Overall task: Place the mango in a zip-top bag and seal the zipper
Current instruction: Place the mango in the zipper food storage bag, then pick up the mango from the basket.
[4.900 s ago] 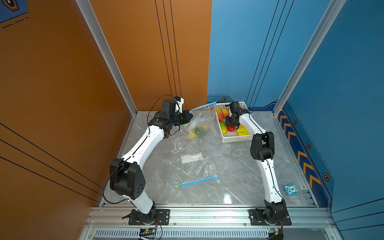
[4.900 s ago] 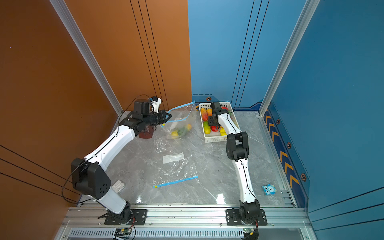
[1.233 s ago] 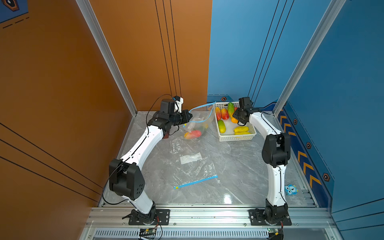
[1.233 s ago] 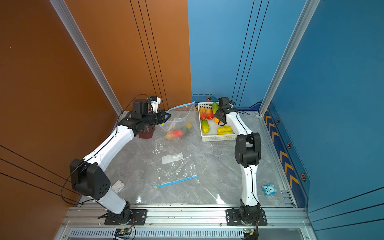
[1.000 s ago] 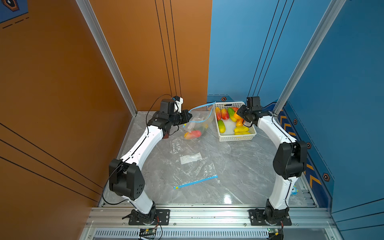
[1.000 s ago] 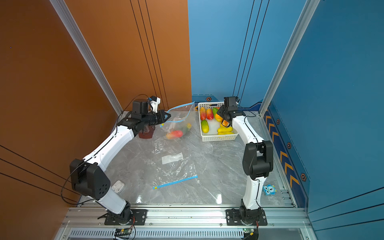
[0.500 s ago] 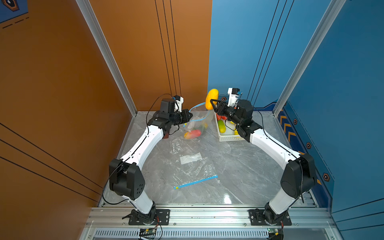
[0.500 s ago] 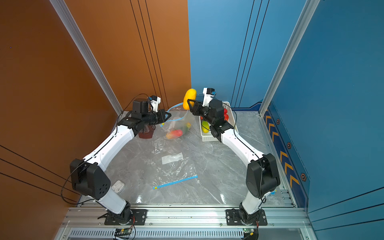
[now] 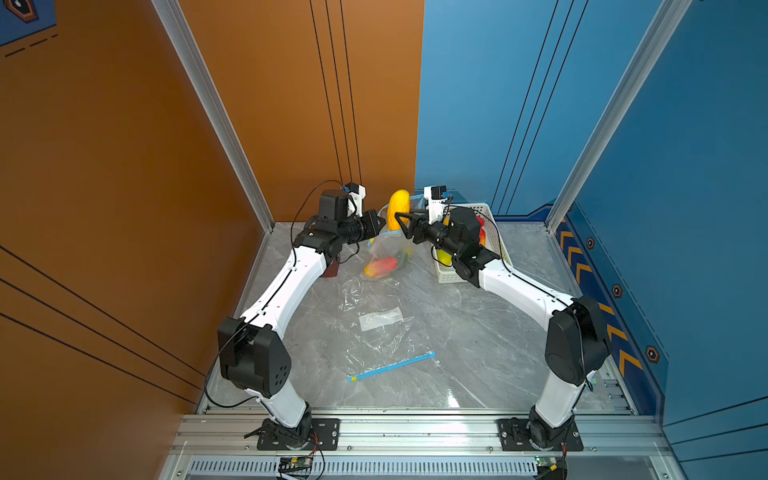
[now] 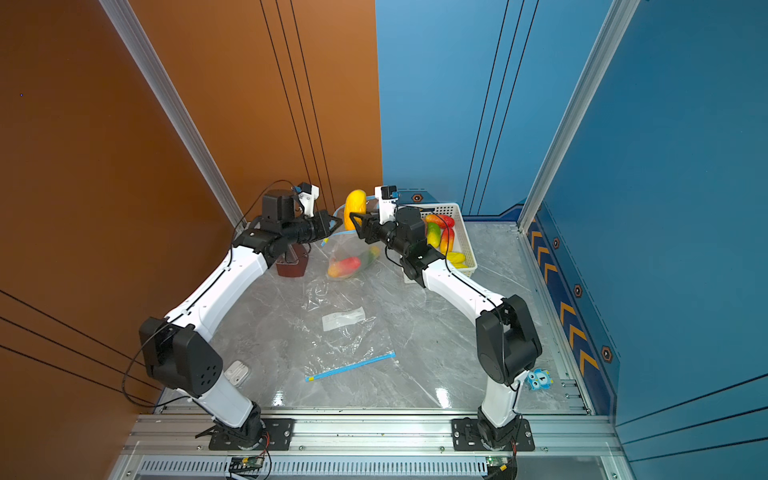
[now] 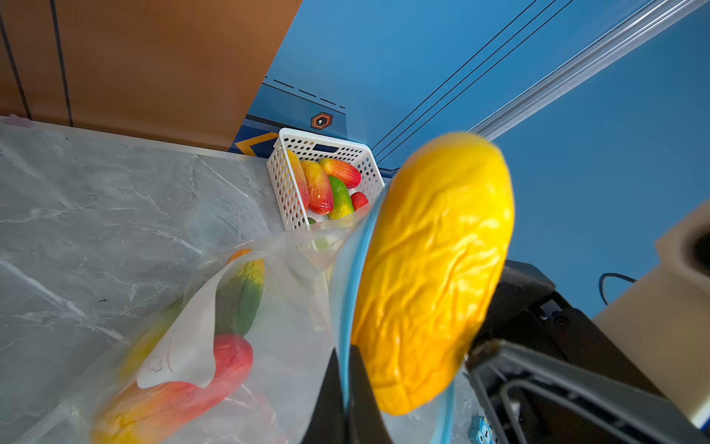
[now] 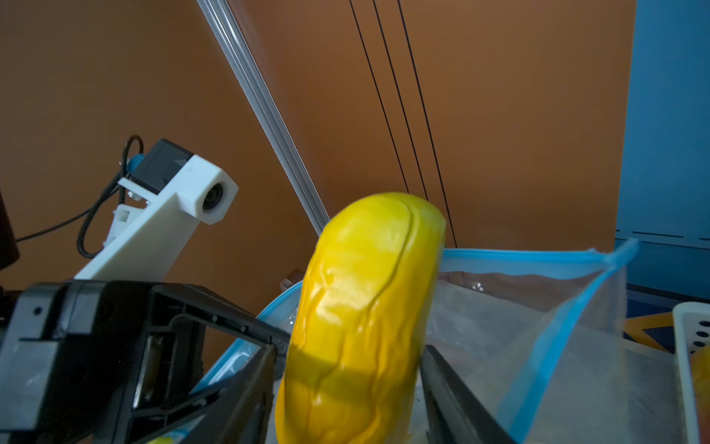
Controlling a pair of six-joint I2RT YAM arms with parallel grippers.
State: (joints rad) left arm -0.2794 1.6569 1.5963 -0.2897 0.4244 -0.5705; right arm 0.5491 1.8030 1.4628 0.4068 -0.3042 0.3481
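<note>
My left gripper (image 11: 347,369) is shut on the blue zipper rim (image 11: 347,300) of a clear zip-top bag (image 9: 388,253), holding its mouth up and open. Inside lie a red-yellow mango (image 10: 344,266) and a green one (image 11: 240,292). A yellow mango (image 9: 398,208) stands on end over the bag's mouth, between the fingers of my right gripper (image 12: 347,365). The jaws are spread slightly wider than the fruit, and a thin gap shows beside one finger (image 12: 265,361). The mango looks motion-blurred in the left wrist view (image 11: 430,269).
A white perforated basket (image 10: 463,232) with several more mangoes stands at the back right, close behind my right arm. A second clear bag with a blue zipper (image 9: 390,365) lies flat mid-table by a white slip (image 9: 380,319). A brown object (image 10: 293,266) sits under my left arm.
My right arm has swung from the basket to over the bag's mouth with the yellow mango, and its jaws have widened around the fruit. The left arm has kept still.
</note>
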